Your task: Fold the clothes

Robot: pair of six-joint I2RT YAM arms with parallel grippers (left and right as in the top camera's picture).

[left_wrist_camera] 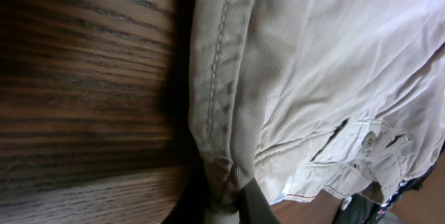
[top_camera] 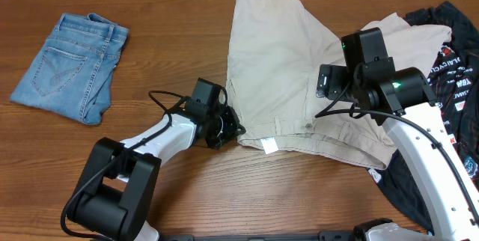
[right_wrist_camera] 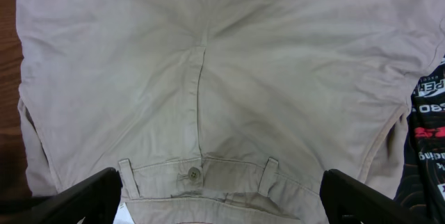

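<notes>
Left fingers (left_wrist_camera: 254, 206): clenched on the near-left waistband corner of the beige shorts (top_camera: 277, 61). In the left wrist view the cloth is seen gathered down between them.
White label (top_camera: 269, 145): turned out at the near edge of the beige shorts, just right of the held corner.
Right fingers (right_wrist_camera: 76, 196): released and spread wide above the waistband of the beige shorts, one on each side of the button (right_wrist_camera: 191, 174). The cloth is not touched by them.
Button: set in the middle of the waistband of the beige shorts, between two belt loops (right_wrist_camera: 125, 168). A stitched seam is seen running away from it toward the legs.
Beige shorts: spread on the worktop (top_camera: 187, 46), with the waistband nearest the robot and the legs laid away from it. The cloth is lightly creased around the seam.
Black jersey (top_camera: 456, 69): bunched at the right of the beige shorts and printed in red and white. Its edge is overlapped by the beige cloth, and part of it is hidden by the right arm.
Denim shorts (top_camera: 71, 65): folded, with a back pocket facing up, well apart to the left of the beige shorts.
Worktop: brown wood grain, by which all three garments are carried.
</notes>
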